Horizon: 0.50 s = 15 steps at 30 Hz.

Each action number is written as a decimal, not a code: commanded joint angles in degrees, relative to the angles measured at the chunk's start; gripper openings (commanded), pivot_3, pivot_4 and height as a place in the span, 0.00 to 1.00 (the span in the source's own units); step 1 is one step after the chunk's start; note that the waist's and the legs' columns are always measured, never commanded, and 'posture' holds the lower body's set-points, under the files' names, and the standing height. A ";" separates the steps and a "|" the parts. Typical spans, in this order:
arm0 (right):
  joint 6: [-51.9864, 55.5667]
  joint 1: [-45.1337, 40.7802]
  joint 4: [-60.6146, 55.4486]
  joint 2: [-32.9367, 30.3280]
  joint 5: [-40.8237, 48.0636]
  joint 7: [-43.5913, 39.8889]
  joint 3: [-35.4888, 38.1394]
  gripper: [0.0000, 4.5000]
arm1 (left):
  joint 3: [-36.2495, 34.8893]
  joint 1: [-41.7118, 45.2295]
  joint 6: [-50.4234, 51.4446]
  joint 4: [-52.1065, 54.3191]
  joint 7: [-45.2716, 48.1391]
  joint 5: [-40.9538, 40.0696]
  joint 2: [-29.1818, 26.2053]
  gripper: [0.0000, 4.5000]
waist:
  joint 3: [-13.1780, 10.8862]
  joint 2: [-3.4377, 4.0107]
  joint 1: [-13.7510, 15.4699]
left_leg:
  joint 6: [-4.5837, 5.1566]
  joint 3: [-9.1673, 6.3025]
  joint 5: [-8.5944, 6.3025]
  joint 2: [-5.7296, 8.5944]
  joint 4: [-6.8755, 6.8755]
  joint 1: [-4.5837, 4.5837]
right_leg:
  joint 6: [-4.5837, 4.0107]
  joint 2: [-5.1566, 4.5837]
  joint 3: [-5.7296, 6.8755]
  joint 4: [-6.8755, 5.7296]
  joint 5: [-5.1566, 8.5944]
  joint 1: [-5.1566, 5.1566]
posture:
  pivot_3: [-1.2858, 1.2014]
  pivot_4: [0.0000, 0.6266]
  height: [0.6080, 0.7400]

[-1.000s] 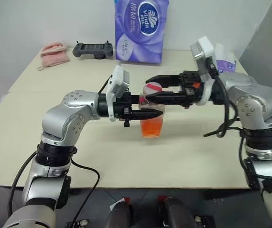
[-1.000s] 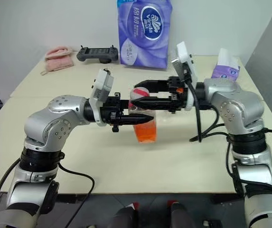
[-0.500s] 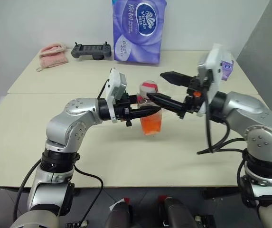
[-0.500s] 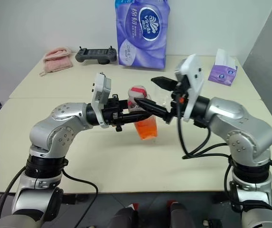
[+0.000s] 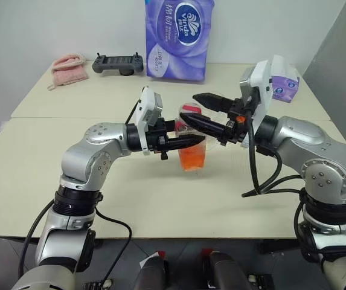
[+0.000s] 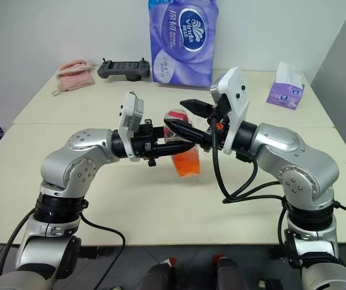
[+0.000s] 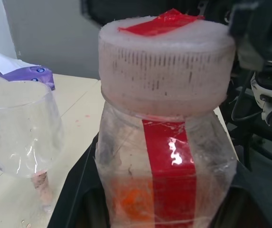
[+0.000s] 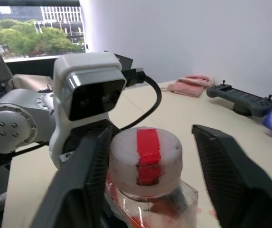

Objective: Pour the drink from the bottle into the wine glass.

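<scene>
Our left tool (image 5: 192, 140) clamps the squarish clear plastic bottle (image 7: 166, 156) above the beige table (image 5: 34, 157), orange drink (image 5: 192, 158) pooled low. Our right tool (image 8: 150, 156) straddles the ribbed white cap (image 8: 147, 159) (red-taped), black fingers apart. The rounded wine glass (image 7: 22, 128) stands beside.

Bright even indoor light, soft shadows, glare on bottle (image 7: 173, 156) label.

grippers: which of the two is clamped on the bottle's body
The left gripper is shut on the bottle at its body. The right gripper only straddles the white cap, fingers apart.
</scene>
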<state>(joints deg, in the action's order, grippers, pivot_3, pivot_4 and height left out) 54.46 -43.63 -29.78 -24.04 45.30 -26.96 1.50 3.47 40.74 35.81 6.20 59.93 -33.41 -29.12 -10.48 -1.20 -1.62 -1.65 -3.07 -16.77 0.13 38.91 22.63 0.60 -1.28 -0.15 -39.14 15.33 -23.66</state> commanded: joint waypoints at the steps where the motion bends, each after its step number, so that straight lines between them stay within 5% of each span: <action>1: 0.25 -0.62 -1.37 -0.36 1.67 0.17 0.87 0.31 | -0.75 1.65 -1.17 1.55 0.46 -0.40 -0.16 0.41 | 0.00 0.00 0.00 | 0.00 -0.01 0.00 0.00 0.00 0.00 | 0.00 0.00 0.02 0.01 0.00 0.00 | 0.52 0.24 1.00; 5: -0.58 -0.24 -1.12 -0.57 1.18 -0.58 -0.43 0.01 | -0.78 2.21 -0.96 1.41 0.42 -0.22 -0.17 0.41 | 0.00 0.00 0.00 | 0.01 0.00 0.00 0.00 0.00 0.00 | 0.00 0.00 0.01 0.01 0.00 0.01 | 0.52 0.24 1.00; 11: -2.24 -0.50 0.44 -1.30 -0.10 -1.98 -1.29 0.01 | -1.15 2.35 -0.90 1.30 0.62 0.04 -0.75 0.41 | 0.00 0.00 -0.01 | 0.01 -0.01 0.00 0.00 0.00 0.00 | 0.00 0.00 0.01 0.00 0.00 0.01 | 0.52 0.24 1.00; 15: -3.51 -0.81 1.22 -1.46 -1.07 -2.77 -1.68 0.26 | -1.26 2.18 -0.97 1.43 0.50 0.02 -0.95 0.41 | 0.00 0.00 -0.01 | 0.01 -0.01 0.00 0.00 0.00 0.00 | 0.00 0.00 0.02 0.01 0.00 0.01 | 0.52 0.24 1.00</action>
<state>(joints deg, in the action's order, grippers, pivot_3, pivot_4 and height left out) 51.79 -43.67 -28.50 -25.02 44.86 -29.49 -0.13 3.58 40.82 35.86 5.93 60.19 -32.58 -29.96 -10.48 -1.20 -1.63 -1.64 -3.08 -16.76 0.13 38.91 22.63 0.60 -1.28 -0.14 -39.13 15.33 -23.66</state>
